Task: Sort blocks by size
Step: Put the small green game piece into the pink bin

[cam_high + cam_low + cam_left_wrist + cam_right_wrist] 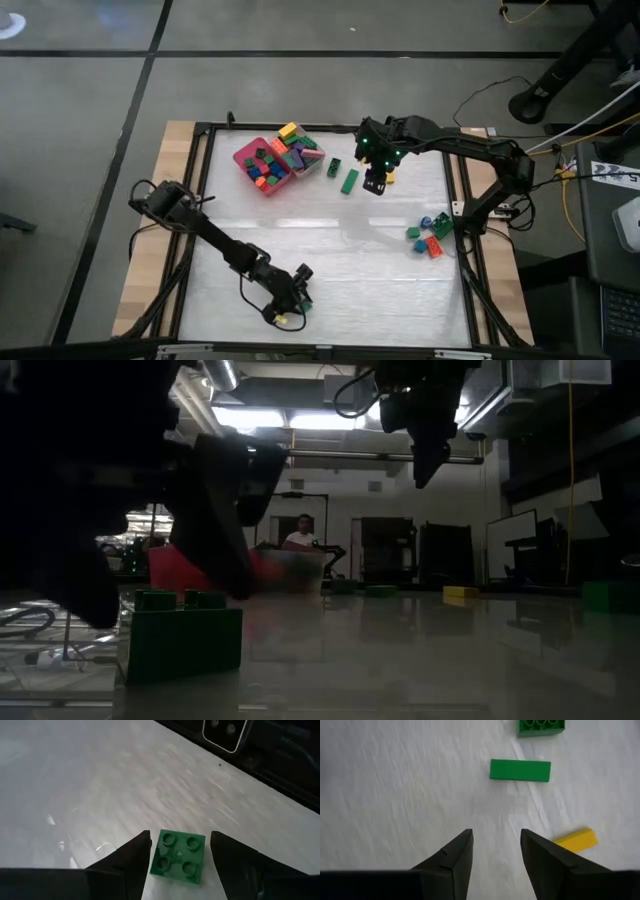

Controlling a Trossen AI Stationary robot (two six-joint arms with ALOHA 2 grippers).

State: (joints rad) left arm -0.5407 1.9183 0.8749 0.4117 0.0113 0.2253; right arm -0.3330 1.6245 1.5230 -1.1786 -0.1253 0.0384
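A small green square block (179, 857) lies studs up on the white table near its front edge, also in the low view (182, 642). My left gripper (180, 836) is low over it, open, with one finger on either side of the block; I see no touch. My right gripper (376, 182) hangs open and empty above the table's far middle, pointing down (496, 840). Below it lie a green long bar (520, 770), another green block (541, 726) and a yellow block (576, 840). Several more blocks fill the pink tray (262, 168) and the clear tray (300, 150).
A small heap of blue, green and red blocks (427, 237) lies near the table's right edge. The dark frame rail (462, 260) runs around the white surface. A person (299, 532) shows in the room beyond the table. Bare table lies between the two arms.
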